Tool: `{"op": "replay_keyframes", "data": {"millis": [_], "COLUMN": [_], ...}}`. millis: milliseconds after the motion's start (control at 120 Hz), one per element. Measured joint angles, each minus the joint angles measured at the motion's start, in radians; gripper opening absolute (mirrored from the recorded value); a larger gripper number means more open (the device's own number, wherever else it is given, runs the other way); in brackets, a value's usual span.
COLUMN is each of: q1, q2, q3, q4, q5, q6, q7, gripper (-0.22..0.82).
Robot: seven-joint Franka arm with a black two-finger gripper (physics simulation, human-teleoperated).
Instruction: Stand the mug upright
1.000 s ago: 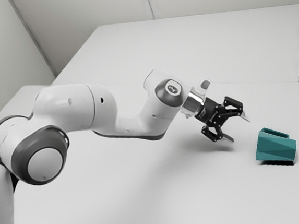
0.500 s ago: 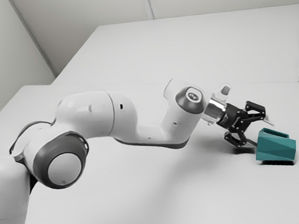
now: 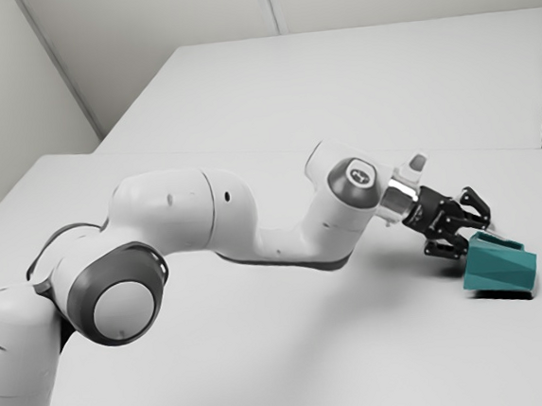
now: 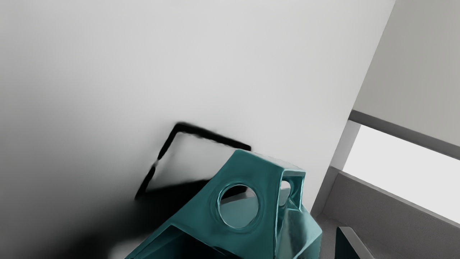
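Two fingers (image 4: pixel 354 241) have drawn closer together, the end effector (image 3: pixel 487 241) still partly open at the toppled mug (image 3: pixel 500 267), apparently preparing a righting grip.

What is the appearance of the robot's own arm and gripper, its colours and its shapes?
The arm is glossy white, with smooth rounded segments. Its large joint cap is a pale disc in a dark grey housing. A shiny silver collar leads to the black gripper, built of angular, jointed links.
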Motion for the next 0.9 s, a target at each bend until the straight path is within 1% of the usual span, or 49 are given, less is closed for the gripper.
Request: {"op": "replay_keyframes", "data": {"millis": [58,133,292,450,733,792,900], "q1": [0.000,-0.001,-0.004,-0.008,-0.017,-0.024,-0.037], "q2": [-0.001,-0.001,0.000,0.000,-0.016,-0.036,-0.108], "q3": [0.003,0.004,0.005,0.005,0.019,0.028,0.053], "q4": [0.008,0.015,0.028,0.049,0.051,0.048,0.032], "q5": [0.014,0.027,0.047,0.082,0.122,0.143,0.236], "q6": [0.001,0.002,0.004,0.006,0.007,0.008,0.003], "q7": [0.000,0.000,-0.004,-0.009,-0.021,-0.024,-0.037], "gripper": [0.03,-0.04,-0.12,-0.16,-0.18,-0.18,-0.18]}}
